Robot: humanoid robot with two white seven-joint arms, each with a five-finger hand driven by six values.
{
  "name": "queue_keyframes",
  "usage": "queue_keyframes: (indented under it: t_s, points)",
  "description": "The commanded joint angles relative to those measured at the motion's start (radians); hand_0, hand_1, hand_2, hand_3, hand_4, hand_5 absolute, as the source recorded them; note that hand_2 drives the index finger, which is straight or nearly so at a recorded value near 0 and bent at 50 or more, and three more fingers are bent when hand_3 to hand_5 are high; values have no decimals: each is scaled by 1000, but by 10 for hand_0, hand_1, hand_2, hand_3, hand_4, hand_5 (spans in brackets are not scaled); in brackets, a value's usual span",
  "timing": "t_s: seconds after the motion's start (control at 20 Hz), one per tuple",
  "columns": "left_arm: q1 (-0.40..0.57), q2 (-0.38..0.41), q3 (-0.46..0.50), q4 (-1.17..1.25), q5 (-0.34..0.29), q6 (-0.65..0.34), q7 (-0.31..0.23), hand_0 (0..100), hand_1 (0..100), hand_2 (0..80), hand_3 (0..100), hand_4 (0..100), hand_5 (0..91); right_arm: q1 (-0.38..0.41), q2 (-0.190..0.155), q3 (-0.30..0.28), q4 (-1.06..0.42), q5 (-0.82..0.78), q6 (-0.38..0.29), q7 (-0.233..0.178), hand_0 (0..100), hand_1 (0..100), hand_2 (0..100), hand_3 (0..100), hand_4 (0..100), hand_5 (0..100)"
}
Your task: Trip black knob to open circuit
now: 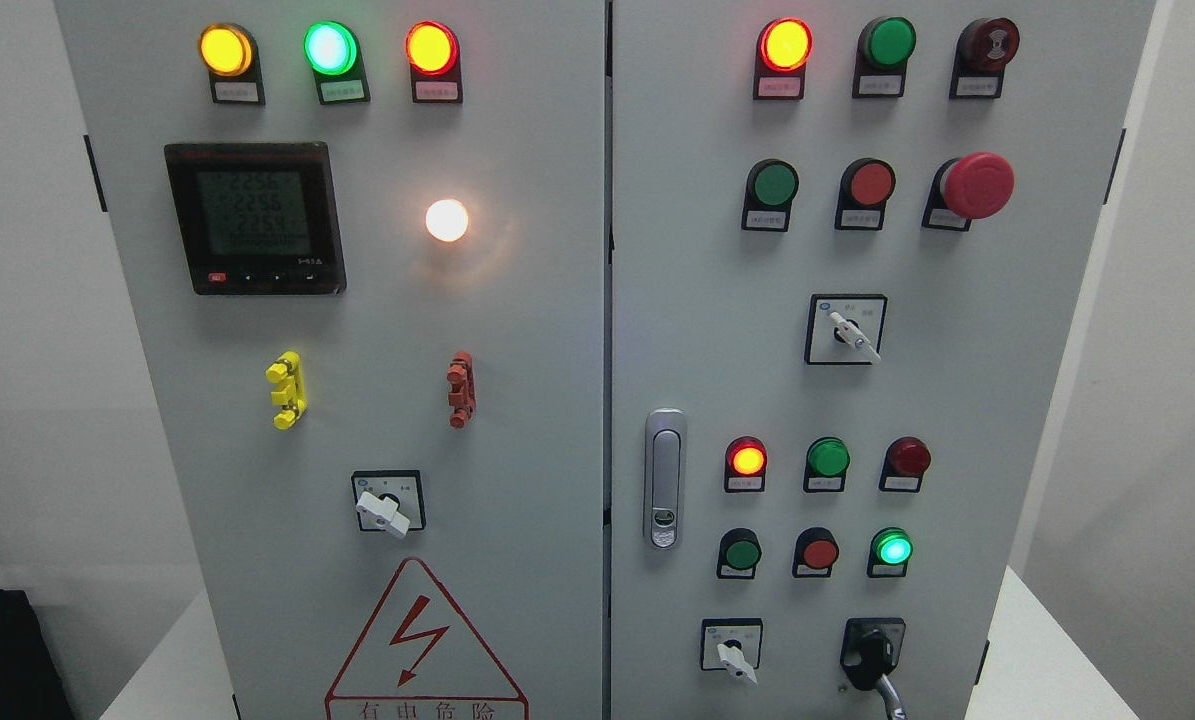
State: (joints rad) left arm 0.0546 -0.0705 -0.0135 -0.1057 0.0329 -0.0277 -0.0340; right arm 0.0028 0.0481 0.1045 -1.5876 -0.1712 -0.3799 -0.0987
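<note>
No robot hand can be made out with certainty in the head view; whether the fingers are spread, curled or closed on anything therefore cannot be told. The position of the task's object relative to either hand cannot be stated either.

The black knob (pixel 869 650) is located at the bottom right of the right-hand cabinet door (pixel 1037 400), just right of a white selector switch (pixel 732 655) and below a lit green indicator lamp (pixel 893 548). Its handle is seen slanting, with the lower end toward the left. Something grey appears directly below it; what it is cannot be determined.

The panel is evidently live: the meter display (pixel 255 215) on the left-hand door (pixel 517 420) shows readings, a white lamp (pixel 447 220) beside it is glowing, and several red, yellow and green lamps are lit on both doors. On this evidence the circuit is judged not yet opened and the task is judged under way, though the knob's tripped position is not marked legibly.

Outstanding work is judged to be the rest of the task: the knob is to be turned to trip.
</note>
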Motion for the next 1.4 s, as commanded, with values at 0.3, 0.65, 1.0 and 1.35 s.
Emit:
queue_keyframes:
  t_s: [0.3, 0.65, 1.0, 1.35]
  points:
    - [-2, -2, 1, 0, 2, -1, 0, 120, 389, 0, 0, 0, 0, 6, -2, -5, -45, 1, -17, 11, 930, 838, 0, 1000, 943, 908]
    - [-2, -2, 1, 0, 2, -1, 0, 120, 389, 0, 0, 0, 0, 13, -5, -15, -45, -11, -17, 4, 936, 844, 0, 1000, 943, 905]
    - [-2, -2, 1, 0, 2, -1, 0, 120, 389, 0, 0, 0, 0, 14, -13, -31, -43, -22, -17, 4, 940, 847, 0, 1000, 942, 903]
    - [-2, -2, 1, 0, 2, -1, 0, 120, 389, 0, 0, 0, 0, 28, -16, -43, -45, -27, -19, 2, 944, 853, 0, 1000, 940, 900]
